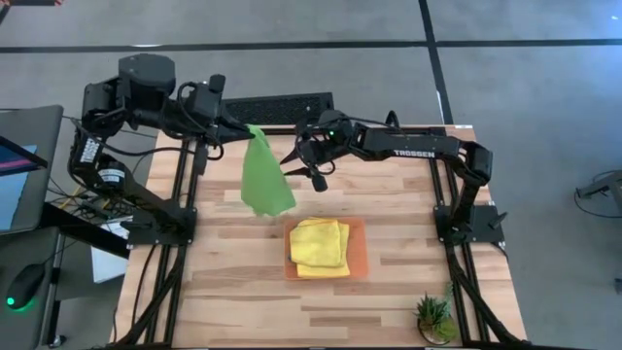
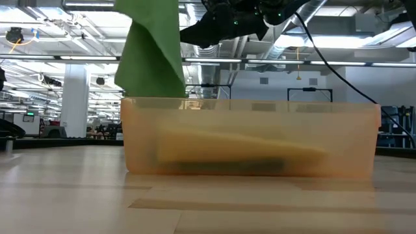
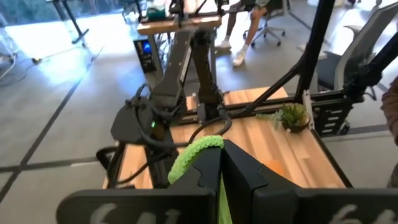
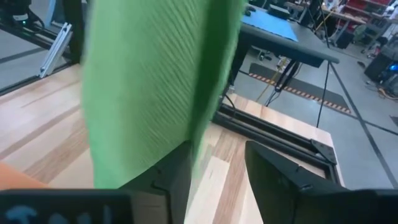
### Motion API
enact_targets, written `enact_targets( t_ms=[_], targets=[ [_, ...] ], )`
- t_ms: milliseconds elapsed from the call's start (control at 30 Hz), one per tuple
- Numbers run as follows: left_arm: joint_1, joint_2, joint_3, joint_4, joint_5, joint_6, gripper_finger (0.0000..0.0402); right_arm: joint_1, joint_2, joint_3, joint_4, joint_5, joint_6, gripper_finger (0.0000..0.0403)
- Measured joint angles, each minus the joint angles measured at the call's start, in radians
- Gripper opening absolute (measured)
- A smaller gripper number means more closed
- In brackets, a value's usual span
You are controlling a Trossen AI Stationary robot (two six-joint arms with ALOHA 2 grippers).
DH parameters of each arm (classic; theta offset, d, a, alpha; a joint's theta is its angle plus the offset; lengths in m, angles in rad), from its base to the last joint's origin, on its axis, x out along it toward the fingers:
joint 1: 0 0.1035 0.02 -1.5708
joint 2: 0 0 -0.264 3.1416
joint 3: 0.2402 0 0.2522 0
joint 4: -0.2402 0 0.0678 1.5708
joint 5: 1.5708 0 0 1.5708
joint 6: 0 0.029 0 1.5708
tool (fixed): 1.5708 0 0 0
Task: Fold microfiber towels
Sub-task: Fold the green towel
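Note:
A lime green towel (image 1: 264, 175) hangs in the air over the table's far half, held at its top by my shut left gripper (image 1: 243, 129). My right gripper (image 1: 303, 167) stands open just right of the hanging towel, level with its middle. In the right wrist view the towel's side edge (image 4: 198, 134) hangs just ahead of the open fingers. Folded yellow towels (image 1: 319, 243) lie in the orange tray (image 1: 358, 255) at mid-table. In the low view the green towel (image 2: 153, 58) hangs behind the tray's wall (image 2: 351, 140). My left gripper pinches a bunched top edge of the green towel (image 3: 194, 152) between its two shut fingers, reaching nearly level from the table's left. The towel hangs slack below the fingers, clear of the table. My right gripper: I cannot tell whether one finger (image 4: 177, 171) touches the towel's side edge.
A small potted plant (image 1: 434, 316) stands at the near right corner. A dark flat object lies beyond the far edge. Bare wood (image 1: 224, 282) stretches along the near left of the table.

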Motion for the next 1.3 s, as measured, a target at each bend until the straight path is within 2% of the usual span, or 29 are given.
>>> enact_targets(
  t_ms=[400, 667, 1067, 1300],
  targets=[
    [0.0, 0.0, 0.0, 0.007, 0.011, 0.022, 0.0, 0.019, 0.001, 0.0, 0.003, -0.007, -0.016, 0.0162],
    [0.0, 0.0, 0.0, -0.062, 0.019, -0.04, 0.0, 0.018, 0.001, 0.0, 0.03, -0.002, -0.017, 0.0178],
    [0.0, 0.0, 0.0, -0.081, 0.018, -0.035, 0.0, 0.01, 0.001, 0.0, 0.038, -0.002, -0.017, 0.0182],
    [0.0, 0.0, 0.0, -0.071, 0.015, -0.003, 0.0, 0.01, 0.001, 0.0, 0.053, -0.043, -0.017, 0.0178]
  ],
)
